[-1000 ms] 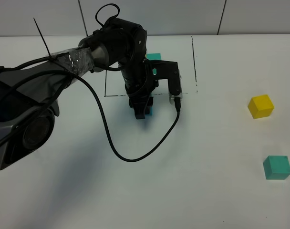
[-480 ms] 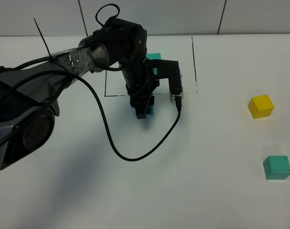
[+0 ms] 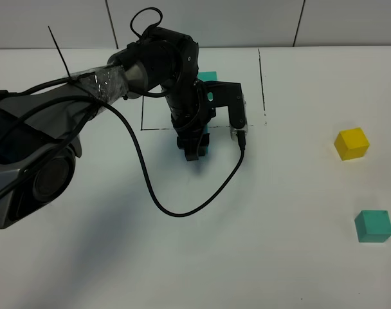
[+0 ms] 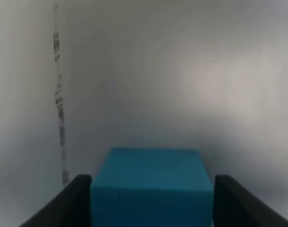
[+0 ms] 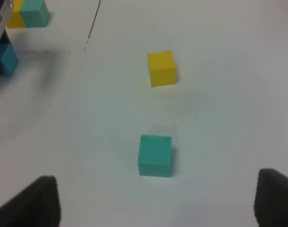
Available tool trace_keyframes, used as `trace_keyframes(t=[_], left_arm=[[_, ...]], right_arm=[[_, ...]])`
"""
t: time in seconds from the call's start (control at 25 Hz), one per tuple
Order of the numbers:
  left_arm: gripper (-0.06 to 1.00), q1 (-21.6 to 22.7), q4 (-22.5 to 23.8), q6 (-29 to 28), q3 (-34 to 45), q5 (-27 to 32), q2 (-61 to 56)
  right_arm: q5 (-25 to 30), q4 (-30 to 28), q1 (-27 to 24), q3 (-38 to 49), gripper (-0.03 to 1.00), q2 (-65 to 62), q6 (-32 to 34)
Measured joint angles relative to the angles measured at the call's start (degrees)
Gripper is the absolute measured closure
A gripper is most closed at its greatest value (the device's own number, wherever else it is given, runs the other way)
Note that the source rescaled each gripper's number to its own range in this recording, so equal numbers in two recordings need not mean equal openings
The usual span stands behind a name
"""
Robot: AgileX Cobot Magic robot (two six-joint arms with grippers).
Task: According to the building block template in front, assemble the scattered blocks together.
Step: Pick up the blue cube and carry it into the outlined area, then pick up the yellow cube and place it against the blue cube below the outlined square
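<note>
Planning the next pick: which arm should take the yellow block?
Right. The yellow block sits on its side of the table, unobstructed ahead of the open right gripper. The left gripper is across the table, straddling the blue block.

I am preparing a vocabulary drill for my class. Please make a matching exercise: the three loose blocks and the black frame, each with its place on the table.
1 blue block
2 yellow block
3 green block
4 black frame

A right side, nearer the high camera
B inside the left gripper
C at the back, middle
D right side, further back

Pairs: 1-B, 2-D, 3-A, 4-C
</note>
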Motion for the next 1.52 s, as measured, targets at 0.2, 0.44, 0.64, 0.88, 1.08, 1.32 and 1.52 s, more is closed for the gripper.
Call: trace_keyframes(t=[0.2,0.44,0.64,0.88,1.08,1.32,1.52], left_arm=[[0.10,0.0,0.0,0.1,-0.2,0.3,-0.3],[-0.01,0.0,0.0,-0.4,-1.9,1.9,-4.1],[-0.01,0.1,2.4,-8.8,-1.9,3.5,-9.4],[-0.01,3.0,9.2,-21.7,-1.9,7.3,-13.1],[-0.01,7.7,10.1,-29.1,-1.9,11.8,-14.6],[-0.01,12.5,10.1,-36.1,-1.8,12.6,-16.4],[-0.01,15.9,10.1,-42.0,-1.7,12.6,-19.6]], right_arm=[[0.0,0.0,0.0,0.0,0.29,0.0,0.0],[0.0,0.0,0.0,0.0,0.29,0.0,0.0],[0.0,0.0,0.0,0.0,0.29,0.0,0.0],[0.0,0.0,0.0,0.0,0.29,0.0,0.0],[-0.1,0.0,0.0,0.0,0.29,0.0,0.0],[0.0,0.0,0.0,0.0,0.29,0.0,0.0],[0.0,0.0,0.0,0.0,0.29,0.0,0.0]])
